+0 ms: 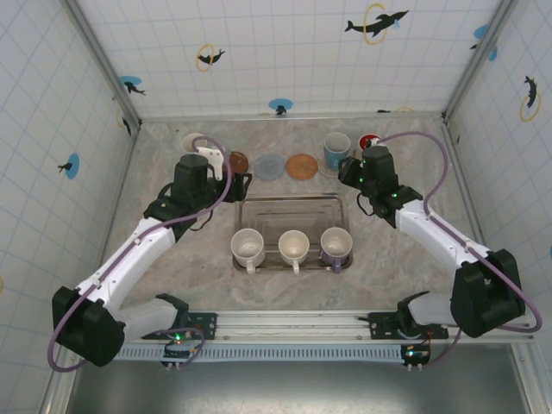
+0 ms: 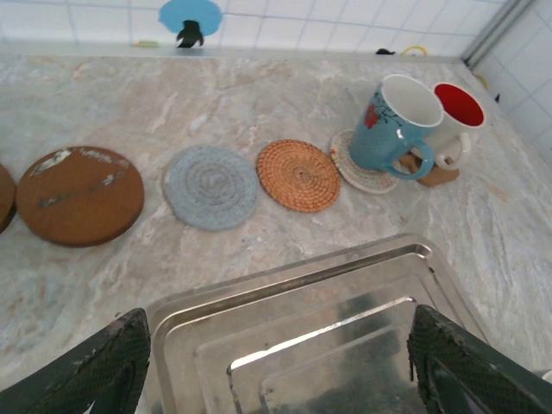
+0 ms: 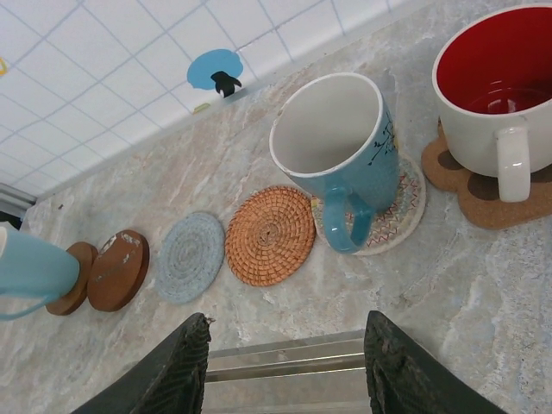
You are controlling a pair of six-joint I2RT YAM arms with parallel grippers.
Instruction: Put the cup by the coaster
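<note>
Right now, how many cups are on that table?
6. Three cups stand in the metal tray: left, middle, right. Along the back: a pale blue cup far left, a blue cup on a woven coaster, a red-lined cup beside it. The arms could hide more.

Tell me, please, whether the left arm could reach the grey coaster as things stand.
Probably yes: the left gripper hangs open and empty, and the grey coaster lies bare just ahead of it.

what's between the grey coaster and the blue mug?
One orange woven coaster, lying flat between grey coaster and blue mug; clear in the left wrist view.
</note>
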